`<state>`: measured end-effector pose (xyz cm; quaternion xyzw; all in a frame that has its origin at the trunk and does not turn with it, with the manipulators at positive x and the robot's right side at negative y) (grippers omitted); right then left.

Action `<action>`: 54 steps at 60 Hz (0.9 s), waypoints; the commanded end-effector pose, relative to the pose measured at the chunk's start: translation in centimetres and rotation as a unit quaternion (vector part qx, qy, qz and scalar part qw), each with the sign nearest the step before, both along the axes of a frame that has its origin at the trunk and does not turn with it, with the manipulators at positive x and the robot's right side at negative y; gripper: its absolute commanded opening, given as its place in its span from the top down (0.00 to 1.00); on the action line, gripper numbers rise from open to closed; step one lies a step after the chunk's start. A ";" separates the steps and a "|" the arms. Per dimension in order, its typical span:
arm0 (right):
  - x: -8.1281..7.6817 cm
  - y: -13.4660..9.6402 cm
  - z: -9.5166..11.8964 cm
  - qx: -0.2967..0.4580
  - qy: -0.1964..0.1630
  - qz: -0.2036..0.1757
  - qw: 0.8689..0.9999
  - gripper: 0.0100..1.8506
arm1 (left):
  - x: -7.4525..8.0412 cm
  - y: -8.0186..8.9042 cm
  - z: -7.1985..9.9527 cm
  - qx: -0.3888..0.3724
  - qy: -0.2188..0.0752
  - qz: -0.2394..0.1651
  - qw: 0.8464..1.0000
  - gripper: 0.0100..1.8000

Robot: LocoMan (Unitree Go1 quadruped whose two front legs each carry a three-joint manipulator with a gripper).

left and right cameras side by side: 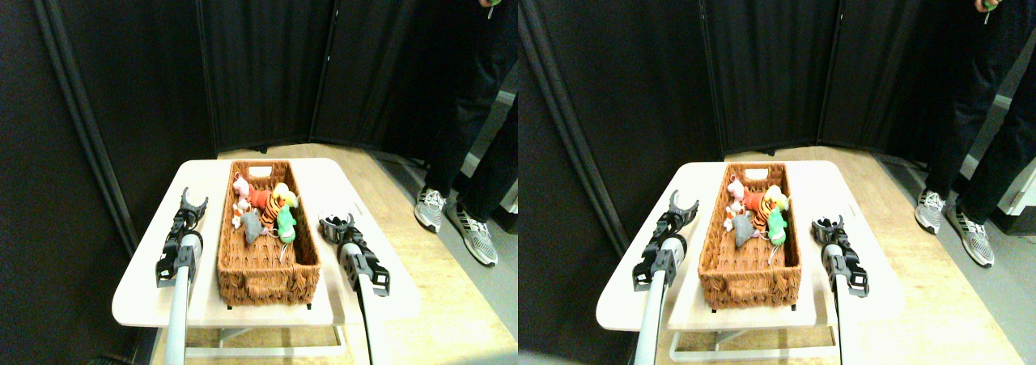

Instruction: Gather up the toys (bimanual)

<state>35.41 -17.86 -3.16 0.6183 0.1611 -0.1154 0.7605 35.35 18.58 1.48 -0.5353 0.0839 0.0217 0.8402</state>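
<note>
The toys [267, 210] are lying clustered inside the wicker basket [267, 272] on the white table [154, 292]. The left gripper [193, 199] is hovering left of the basket, jaws spread, holding nothing. The right gripper [336, 223] is hovering right of it; its jaw opening is indiscernible.

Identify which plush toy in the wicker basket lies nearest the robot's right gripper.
The green toy: it lies against the basket's right wall, on the right gripper's side, while the grey, orange striped, red and pink toys sit further left.
</note>
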 end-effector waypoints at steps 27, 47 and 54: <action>-0.3 1.3 5.6 -0.015 -0.083 0.014 0.996 1.00 | -0.3 -0.5 1.1 -0.003 -0.031 -0.006 0.999 0.79; 0.0 4.5 12.3 -0.040 -0.156 0.089 0.983 0.99 | -1.1 -0.6 1.1 -0.002 -0.044 -0.004 0.999 0.81; -0.5 5.9 13.7 -0.046 -0.164 0.106 0.980 0.99 | -1.3 -0.6 1.2 0.000 -0.048 -0.006 0.999 0.82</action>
